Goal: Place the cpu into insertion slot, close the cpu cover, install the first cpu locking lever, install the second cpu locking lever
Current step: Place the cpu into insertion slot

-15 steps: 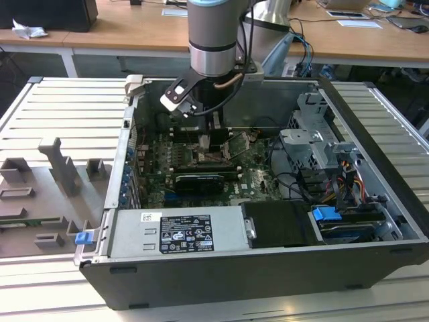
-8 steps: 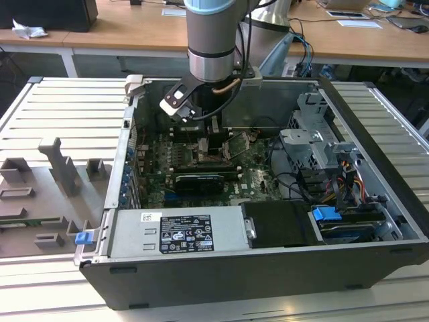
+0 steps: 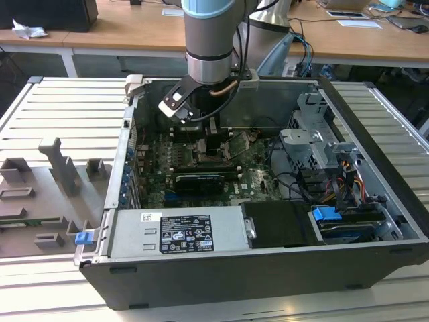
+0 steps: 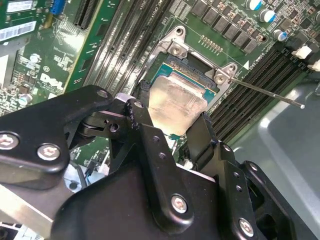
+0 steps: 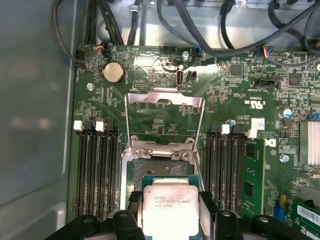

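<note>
Exterior view: end effector (image 3: 204, 142) low inside open computer case (image 3: 281, 265) on desk (image 3: 67, 107) | second wrist view: fingers (image 4: 149, 131) clamped on opposite edges of cpu (image 4: 175, 102), over insertion slot (image 4: 192, 67), contact unclear | first wrist view: cpu cover (image 5: 165, 96) swung open beyond insertion slot.
</note>
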Available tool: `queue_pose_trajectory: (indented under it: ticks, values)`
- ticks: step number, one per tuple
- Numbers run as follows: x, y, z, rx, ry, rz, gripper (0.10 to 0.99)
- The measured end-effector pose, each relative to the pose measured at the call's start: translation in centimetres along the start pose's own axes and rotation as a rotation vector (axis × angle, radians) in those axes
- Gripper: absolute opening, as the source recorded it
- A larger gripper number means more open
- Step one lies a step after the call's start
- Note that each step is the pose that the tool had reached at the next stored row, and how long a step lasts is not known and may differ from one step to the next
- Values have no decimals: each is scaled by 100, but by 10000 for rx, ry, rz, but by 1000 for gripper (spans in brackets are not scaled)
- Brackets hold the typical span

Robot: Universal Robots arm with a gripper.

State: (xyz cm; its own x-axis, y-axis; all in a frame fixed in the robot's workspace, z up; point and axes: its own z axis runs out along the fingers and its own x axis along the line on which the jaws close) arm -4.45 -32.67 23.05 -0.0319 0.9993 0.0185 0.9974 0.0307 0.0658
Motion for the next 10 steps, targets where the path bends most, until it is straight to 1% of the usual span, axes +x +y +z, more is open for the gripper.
queue_pose_trajectory:
  ticks: [4,7,10]
  values:
    - [31,-4,56,13,-2,17,537]
    - [31,-6,89,19,-9,130,537]
    - [30,13,115,32,-11,177,537]
